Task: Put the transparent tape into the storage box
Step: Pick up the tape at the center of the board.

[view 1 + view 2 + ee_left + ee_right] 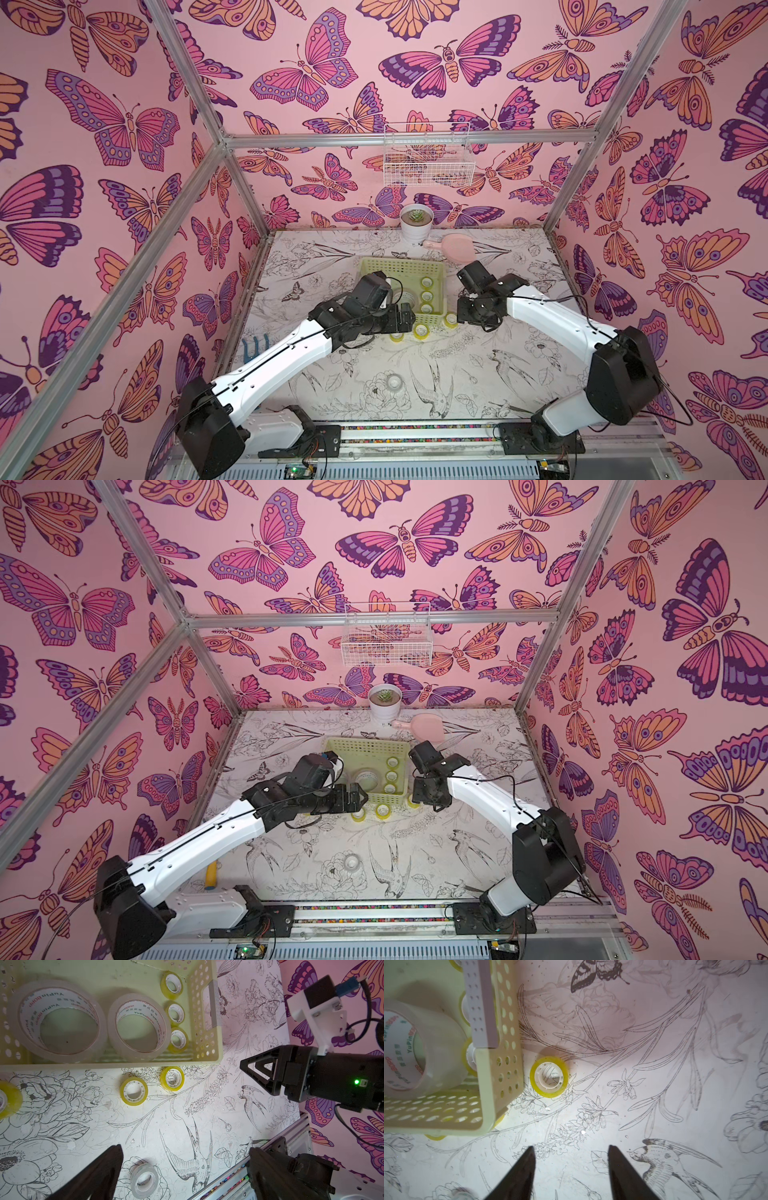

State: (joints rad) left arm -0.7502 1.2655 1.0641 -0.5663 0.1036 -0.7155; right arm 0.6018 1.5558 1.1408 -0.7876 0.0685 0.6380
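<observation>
The left gripper (186,1148) is spread wide, the right gripper (571,1147) partly parted, both empty. The transparent tape roll (549,1077) lies just outside the storage box (483,1095) corner; a finger might catch that wall, clearance unclear.

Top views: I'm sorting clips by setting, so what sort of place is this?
Likely a staged robot test booth: aluminium frame holding butterfly-print walls, two arms mounted on a rail.

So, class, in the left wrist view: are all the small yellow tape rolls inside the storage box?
No, a yellow roll lies on the table outside the storage box.
</observation>
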